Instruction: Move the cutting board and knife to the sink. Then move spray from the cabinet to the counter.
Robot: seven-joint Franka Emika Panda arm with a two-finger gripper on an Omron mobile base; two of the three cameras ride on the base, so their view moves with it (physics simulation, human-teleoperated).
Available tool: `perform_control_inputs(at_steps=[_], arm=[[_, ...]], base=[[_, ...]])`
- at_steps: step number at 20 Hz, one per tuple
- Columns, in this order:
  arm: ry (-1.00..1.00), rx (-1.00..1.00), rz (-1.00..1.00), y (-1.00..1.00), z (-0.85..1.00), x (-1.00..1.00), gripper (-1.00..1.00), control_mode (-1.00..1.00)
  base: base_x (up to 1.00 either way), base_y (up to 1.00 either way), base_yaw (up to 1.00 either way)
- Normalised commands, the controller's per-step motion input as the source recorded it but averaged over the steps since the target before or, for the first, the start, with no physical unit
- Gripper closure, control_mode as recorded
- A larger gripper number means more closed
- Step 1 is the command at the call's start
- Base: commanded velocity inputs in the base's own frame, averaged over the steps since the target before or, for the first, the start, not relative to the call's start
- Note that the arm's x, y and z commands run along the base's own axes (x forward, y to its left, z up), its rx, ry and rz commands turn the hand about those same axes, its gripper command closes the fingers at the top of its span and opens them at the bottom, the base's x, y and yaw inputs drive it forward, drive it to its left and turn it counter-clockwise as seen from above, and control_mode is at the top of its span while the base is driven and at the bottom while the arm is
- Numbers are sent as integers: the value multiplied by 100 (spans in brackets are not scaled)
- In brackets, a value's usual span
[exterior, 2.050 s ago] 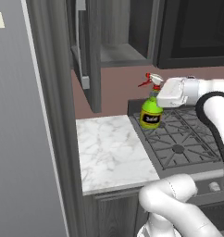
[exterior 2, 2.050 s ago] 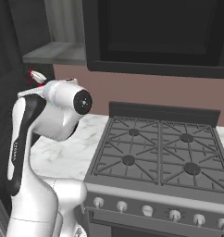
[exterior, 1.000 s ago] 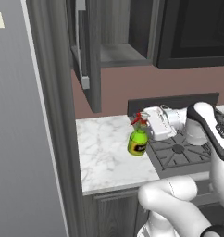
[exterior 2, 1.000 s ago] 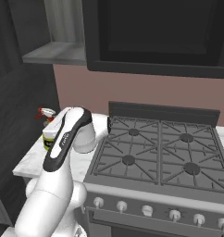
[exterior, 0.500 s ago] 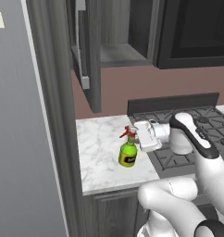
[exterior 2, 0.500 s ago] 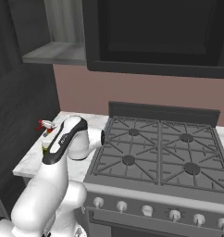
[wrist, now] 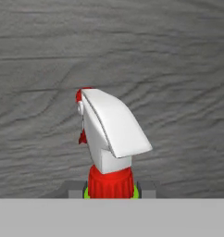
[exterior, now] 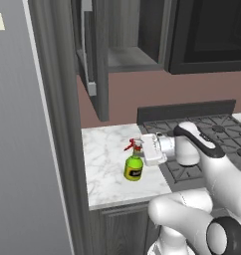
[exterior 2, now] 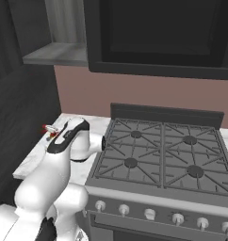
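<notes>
My claw (exterior: 143, 149) sits at centre frame in the left base view, closed narrowly round the neck of the small lime-green spray bottle with its black label and red-and-white trigger nozzle (exterior: 133, 166). In the hand view the nozzle (wrist: 109, 134) rises just above my fingertips (wrist: 146, 189), which press its red collar from both sides. The bottle stands upright with its base at or just above the white marble-patterned table (exterior: 107, 154), in the middle of the slab, just left of the black gas stovetop (exterior: 212, 134); I cannot tell whether it touches.

I judge it light, rigid plastic, smooth and somewhat slippery, top-heavy about the trigger. The neck under the collar is the right hold, since the shoulder stops it sliding through.

Half a second ago the bottle hung slightly higher and further right; two seconds ago it was up over the stove's left edge. It has come down and leftward since. The dark grey upper wall cabinet (exterior: 97, 55) at upper left has its door open as before.
</notes>
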Motion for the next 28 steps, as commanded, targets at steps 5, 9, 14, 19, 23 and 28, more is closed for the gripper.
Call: perform_control_inputs(at_steps=[5, 9, 14, 19, 23, 28], arm=[[0, -5, 0, 0, -4, 38, 100, -100], [0, -7, -1, 0, 0, 34, 100, -100], [0, -2, 0, 5, 0, 38, 100, -100], [1, 0, 0, 0, -2, 41, 100, -100], [1, 0, 0, 0, -26, 34, 100, -100], [0, 0, 0, 0, -39, 25, 100, -100]], base=[[0, 0, 0], [0, 0, 0], [0, 0, 0], [0, 0, 0], [0, 0, 0], [0, 0, 0]])
